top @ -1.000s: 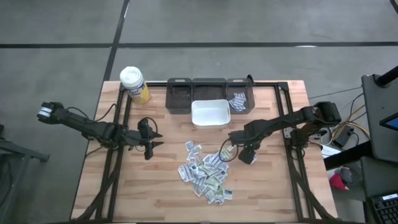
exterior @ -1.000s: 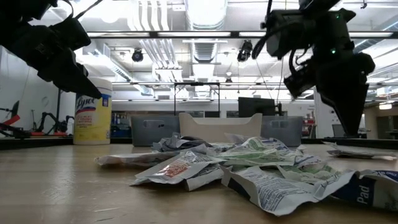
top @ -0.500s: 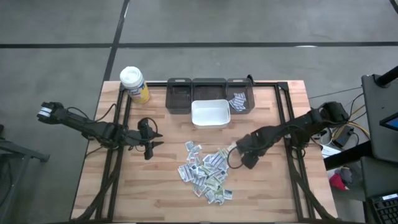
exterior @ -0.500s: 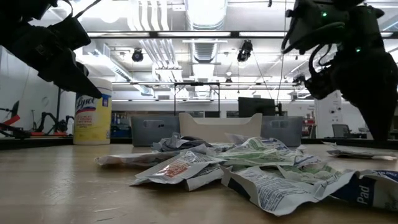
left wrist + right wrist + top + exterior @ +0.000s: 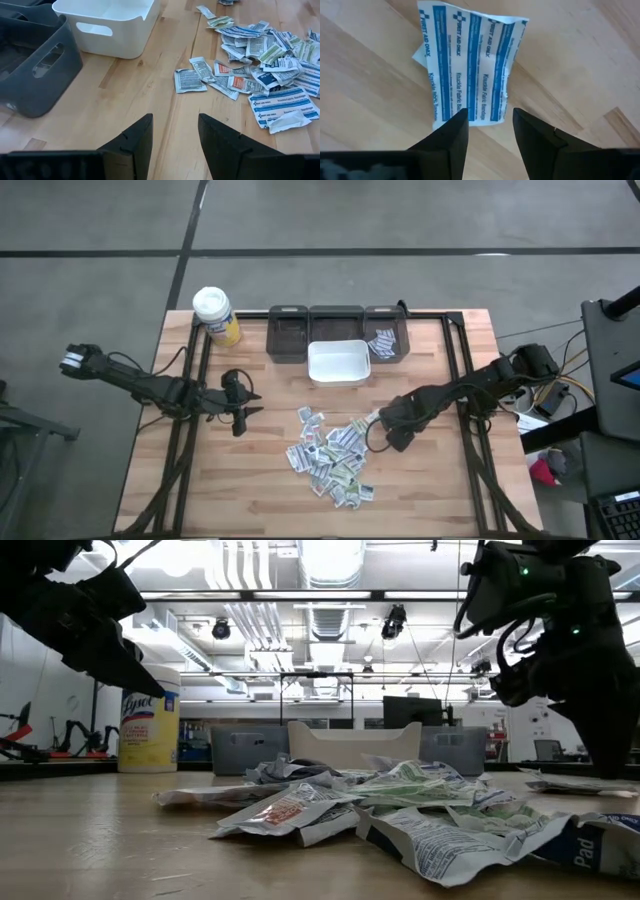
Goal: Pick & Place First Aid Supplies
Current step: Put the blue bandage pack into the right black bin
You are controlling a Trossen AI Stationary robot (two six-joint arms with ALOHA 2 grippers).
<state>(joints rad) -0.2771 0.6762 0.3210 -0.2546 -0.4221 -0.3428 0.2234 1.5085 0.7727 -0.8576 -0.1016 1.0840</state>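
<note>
Two dark fingers of right gripper [image 5: 487, 135] stand apart, empty, just above blue-print bandage packet [image 5: 470, 65] right of pile [image 5: 335, 450]. Best approach, prob.: straddle packet's edge, press to wood, pinch one only. Left gripper [image 5: 172, 140] open, empty, waits near white bin [image 5: 107, 25].

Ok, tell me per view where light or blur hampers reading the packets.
Low view: ceiling lights behind leave both arms as dark silhouettes, and the nearest packets are soft. Right wrist view: the blue-striped packet is evenly lit, its print readable. High view: even light, but the pile's print is too small to read.
</note>
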